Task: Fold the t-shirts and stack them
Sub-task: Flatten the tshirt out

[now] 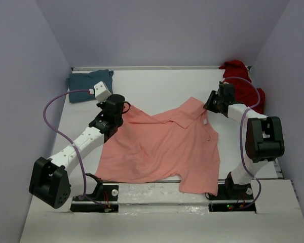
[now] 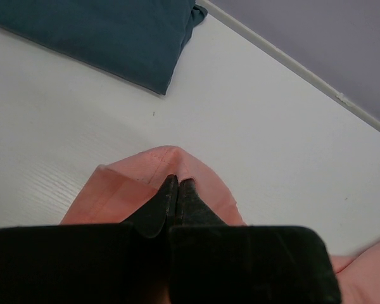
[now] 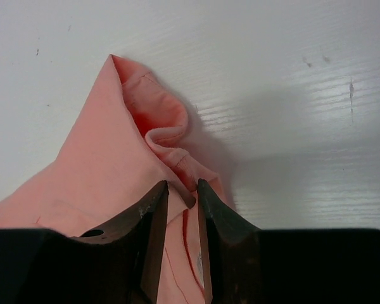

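Note:
The salmon-pink t-shirt point(image 1: 162, 147) lies spread and wrinkled across the middle of the table. My left gripper point(image 1: 123, 108) is shut on its far left corner, and the left wrist view shows the fabric point(image 2: 123, 190) pinched at the closed tips point(image 2: 178, 182). My right gripper point(image 1: 208, 105) is at the shirt's far right edge. The right wrist view shows its jaws point(image 3: 182, 185) a narrow gap apart, around the bunched collar fabric point(image 3: 101, 164). The teal t-shirt point(image 1: 88, 85) lies folded at the back left. The dark red t-shirt point(image 1: 240, 81) lies crumpled at the back right.
Lilac walls enclose the table on three sides. The teal shirt point(image 2: 101, 31) lies just beyond my left gripper. The dark red shirt sits right behind my right arm. The salmon shirt's hem reaches the table's near edge point(image 1: 157, 190) between the arm bases.

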Controlling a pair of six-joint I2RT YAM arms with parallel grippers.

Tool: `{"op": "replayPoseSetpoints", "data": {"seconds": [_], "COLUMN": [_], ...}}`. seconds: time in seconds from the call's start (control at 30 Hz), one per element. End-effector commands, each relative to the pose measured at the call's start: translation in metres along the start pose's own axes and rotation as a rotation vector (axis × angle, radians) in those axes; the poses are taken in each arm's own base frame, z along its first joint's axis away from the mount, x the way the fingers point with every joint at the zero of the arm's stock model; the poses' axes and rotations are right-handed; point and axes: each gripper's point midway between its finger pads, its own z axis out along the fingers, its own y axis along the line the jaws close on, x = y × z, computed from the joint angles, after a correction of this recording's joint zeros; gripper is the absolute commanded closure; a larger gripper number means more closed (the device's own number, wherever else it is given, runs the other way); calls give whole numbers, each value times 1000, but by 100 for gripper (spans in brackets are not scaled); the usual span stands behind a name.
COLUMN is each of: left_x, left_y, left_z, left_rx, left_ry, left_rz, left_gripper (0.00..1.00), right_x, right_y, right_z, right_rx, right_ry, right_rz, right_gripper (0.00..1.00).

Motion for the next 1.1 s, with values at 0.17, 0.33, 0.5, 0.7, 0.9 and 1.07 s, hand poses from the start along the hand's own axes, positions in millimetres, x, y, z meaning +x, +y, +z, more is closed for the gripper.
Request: {"op": "replayPoseSetpoints", "data": {"seconds": [0.17,0.33,0.5,0.7,0.9,1.07], "left_x": [-29,-29,-29,-29,-29,-29], "left_y": [-11,-10,-12,-13,-14,-13], "left_z": [-1,1,1,1,1,1], "left_rx": [5,1,5,6,10,10], "left_ry": [-76,-75,-74,-73,-70,-70], "left_rz": [-54,-53,-52,-51,-52,-50], "left_gripper": [100,100,100,100,100,100], "right_x": [-31,-29,-30,-30,-32,-31], "right_y": [9,10,10,10,11,26], "right_z": [-8,-7,-8,-14,-22,-33], "right_rx": [-4,-11,-13,-6,-1,-35], "right_ry": [-79,-69,-69,-57,-54,-35], "right_rz": [-33,-31,-37,-46,-47,-48], "right_gripper": [69,80,85,84,91,100]}}
